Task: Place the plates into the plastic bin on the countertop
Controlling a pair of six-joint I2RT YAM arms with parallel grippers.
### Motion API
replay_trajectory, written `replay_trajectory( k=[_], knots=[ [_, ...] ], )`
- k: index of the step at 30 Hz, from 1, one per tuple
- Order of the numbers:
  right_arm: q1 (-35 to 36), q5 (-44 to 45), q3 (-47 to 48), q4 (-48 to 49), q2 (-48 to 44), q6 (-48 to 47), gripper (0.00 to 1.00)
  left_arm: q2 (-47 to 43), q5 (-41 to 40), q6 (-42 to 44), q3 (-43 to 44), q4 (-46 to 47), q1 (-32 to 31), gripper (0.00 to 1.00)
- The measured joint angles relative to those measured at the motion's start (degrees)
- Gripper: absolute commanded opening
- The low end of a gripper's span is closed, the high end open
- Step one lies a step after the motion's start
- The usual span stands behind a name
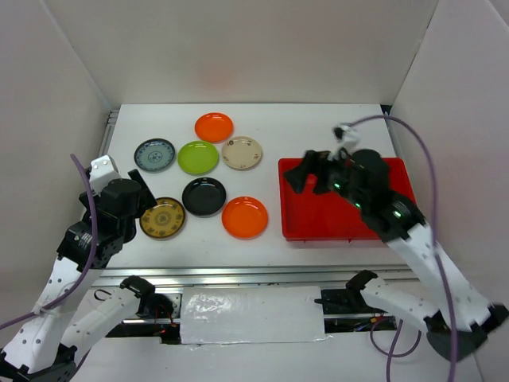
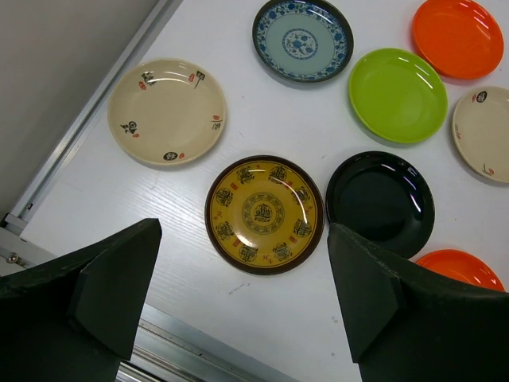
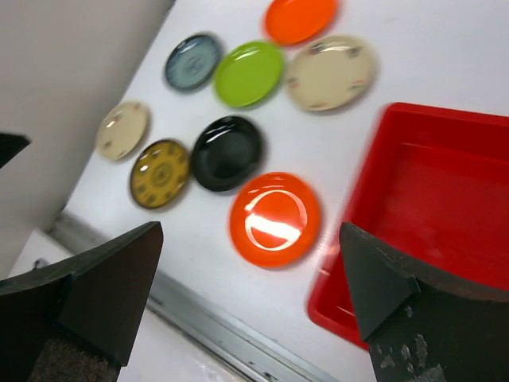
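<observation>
Several plates lie on the white countertop (image 1: 262, 119): two orange (image 1: 214, 126) (image 1: 244, 217), lime green (image 1: 198, 157), black (image 1: 203, 196), cream (image 1: 242, 152), grey-blue patterned (image 1: 154, 154), brown-gold patterned (image 1: 162, 217). The left wrist view shows a second cream plate (image 2: 167, 111), hidden under my left arm from above. The red plastic bin (image 1: 318, 223) stands at the right, with no plate showing in it. My left gripper (image 1: 140, 183) (image 2: 242, 290) is open and empty, above the table just left of the brown-gold plate. My right gripper (image 1: 308, 173) (image 3: 250, 267) is open and empty over the bin's left edge, near the orange plate (image 3: 274, 219).
A metal rail (image 1: 238, 274) runs along the near edge, and another (image 1: 110, 127) along the left side. White walls close in the back and both sides. My right arm covers part of the bin (image 3: 429, 215).
</observation>
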Motion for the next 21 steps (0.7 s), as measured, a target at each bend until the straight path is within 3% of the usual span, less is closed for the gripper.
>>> replay_trajectory(
  k=[6, 12, 17, 21],
  knots=[
    [3.6, -15.4, 2.8, 16.4, 29.6, 0.3, 0.98, 0.4, 1.3, 0.4, 0.0, 0.6, 0.0, 0.99],
    [3.6, -25.7, 12.2, 20.3, 55.3, -0.4, 0.86, 0.6, 2.4, 0.6, 0.0, 1.2, 0.0, 0.99],
    [3.7, -29.0, 22.6, 20.9, 67.4, -1.4, 0.83, 0.6, 2.7, 1.5, 0.0, 1.3, 0.0, 0.99],
    [3.7, -29.0, 25.4, 21.9, 72.1, -1.5, 0.81, 0.6, 3.2, 1.9, -0.1, 1.6, 0.0, 0.99]
  ],
)
